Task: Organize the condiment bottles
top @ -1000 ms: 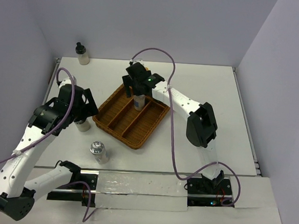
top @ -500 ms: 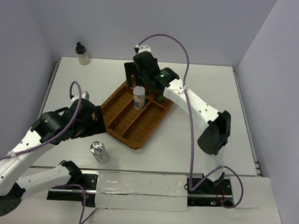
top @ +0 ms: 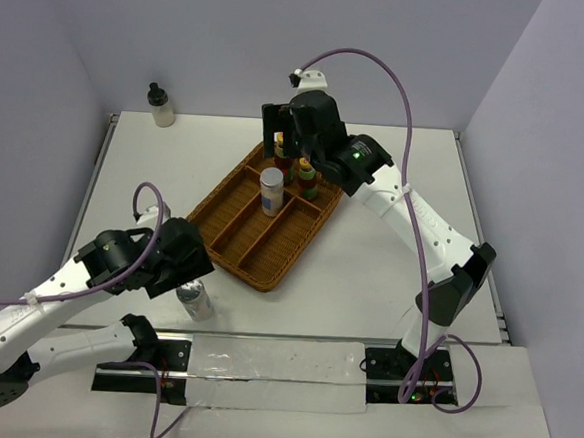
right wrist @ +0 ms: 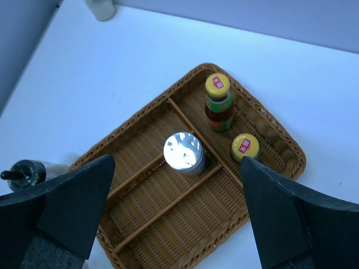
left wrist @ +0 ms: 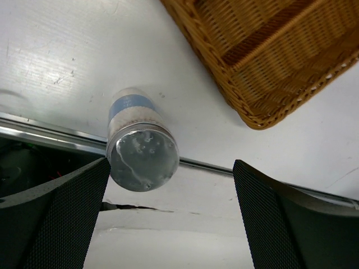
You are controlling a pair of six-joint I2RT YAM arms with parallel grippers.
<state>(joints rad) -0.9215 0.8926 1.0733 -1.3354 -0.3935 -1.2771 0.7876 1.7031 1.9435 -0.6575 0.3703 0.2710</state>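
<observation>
From above, the left gripper [top: 190, 272] hangs low at the near edge of the table [top: 390, 256]. Its own body hides its jaws in this view. A silver-lidded shaker [top: 194, 297] stands just beside it, partly covered. The right gripper [top: 289, 151] hovers over the far end of the wicker tray [top: 240, 240] and masks part of two red sauce bottles [top: 308, 183]. A second shaker [top: 271, 191] stands upright in the tray. One cream bottle [top: 160, 107] stands well apart at the far-left corner.

The left wrist view shows that gripper's jaws spread wide and empty. The table shaker is below, between them and near a tray corner. The fingers' bases are cut off by the frame.

The right wrist view shows its jaws equally wide and holding nothing. The red bottles stand across a divider from the tray shaker. The cream bottle is cropped at the top edge. Another black-capped bottle [right wrist: 25, 171] sits half hidden behind one finger [right wrist: 61, 213]; whether it is upright or tipped I cannot tell.
</observation>
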